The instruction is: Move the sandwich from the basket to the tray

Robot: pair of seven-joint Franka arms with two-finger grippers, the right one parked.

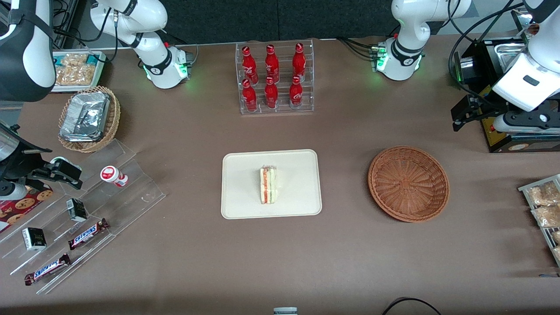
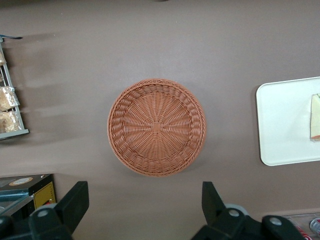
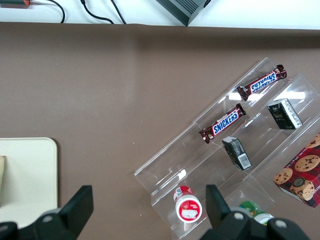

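The sandwich (image 1: 268, 185) stands on the cream-white tray (image 1: 245, 183) near its middle, filling stripe facing the front camera. The reddish-brown wicker basket (image 1: 408, 183) lies beside the tray toward the working arm's end, with nothing in it. My left gripper (image 1: 466, 114) hangs raised above the table, farther from the front camera than the basket, open and holding nothing. The left wrist view looks down on the basket (image 2: 156, 127), the tray's end (image 2: 285, 120) and an edge of the sandwich (image 2: 315, 117), with the gripper (image 2: 145, 205) and its black fingers (image 2: 75, 202) spread wide over bare table.
A clear rack of red bottles (image 1: 275, 78) stands farther back than the tray. A black box (image 1: 503, 87) and a rack of snack packs (image 1: 544, 210) sit at the working arm's end. A tan foil-pack basket (image 1: 89, 118) and an acrylic snack stand (image 1: 87, 210) lie toward the parked arm's end.
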